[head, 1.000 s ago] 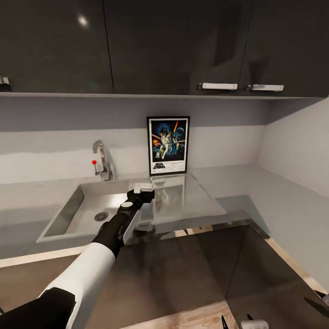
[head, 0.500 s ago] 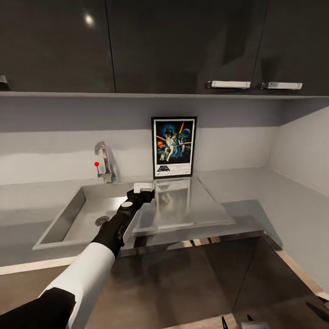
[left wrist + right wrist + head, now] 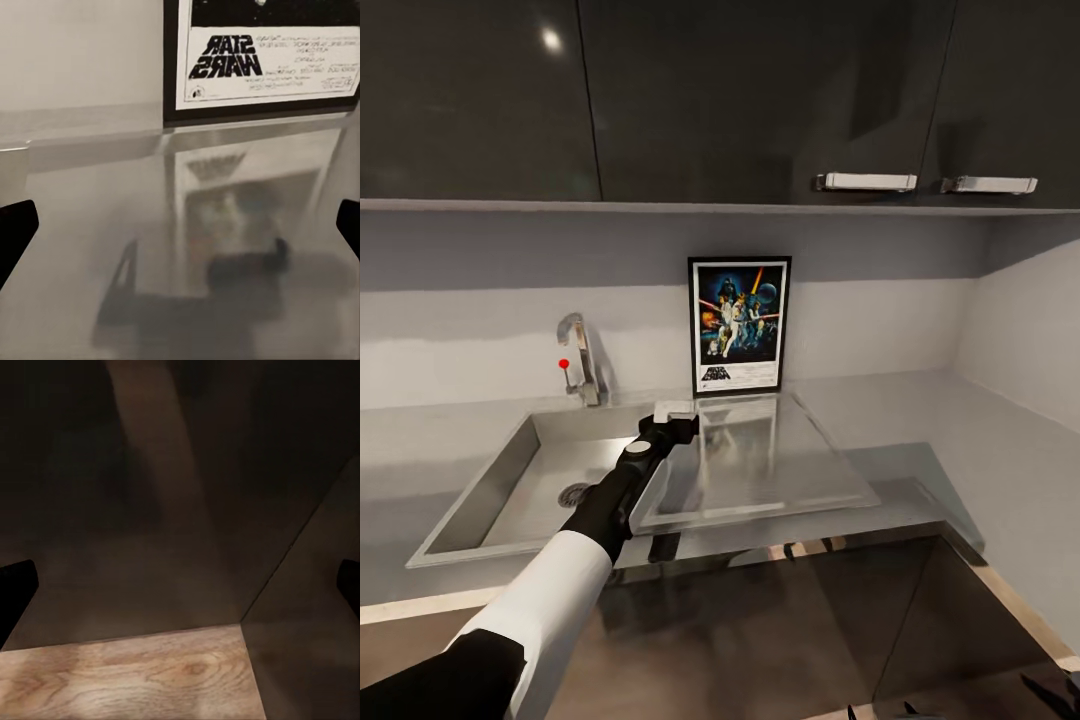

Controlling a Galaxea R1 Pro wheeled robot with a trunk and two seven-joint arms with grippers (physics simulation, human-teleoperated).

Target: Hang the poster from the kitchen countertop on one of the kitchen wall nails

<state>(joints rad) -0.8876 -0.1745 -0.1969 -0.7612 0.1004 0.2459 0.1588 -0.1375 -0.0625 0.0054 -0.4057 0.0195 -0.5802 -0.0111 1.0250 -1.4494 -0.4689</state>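
**Left tool on approach to the propped poster**

The portrait, black-framed Star Wars film poster (image 3: 739,326) stands nearly upright at the back of the smooth grey kitchen bench (image 3: 920,420), its lower edge on the bench and its back against the pale grey wall (image 3: 480,300), just behind the steel drainboard of the inset steel sink (image 3: 500,490). A curved steel tap with a red knob (image 3: 578,355) stands to its left, and dark glossy wall cabinets (image 3: 760,100) hang above.

The left tool (image 3: 673,412) hovers over the drainboard, in front of the poster and slightly to its left, near but apart from it. In the left wrist view its two dark fingertips (image 3: 16,232) sit wide at either edge with nothing between them: the tool is released. The poster's logo strip (image 3: 262,64) lies ahead of it.

The right tool is judged to hang low by the dark cabinet fronts above the pale wood floor (image 3: 127,675); dark tips show at the frame edges, probably spread, though the view is dim.

For a sound pick, the tool should advance squarely, straddle one side of the thin frame and close there, avoiding a push that tips the poster flat.
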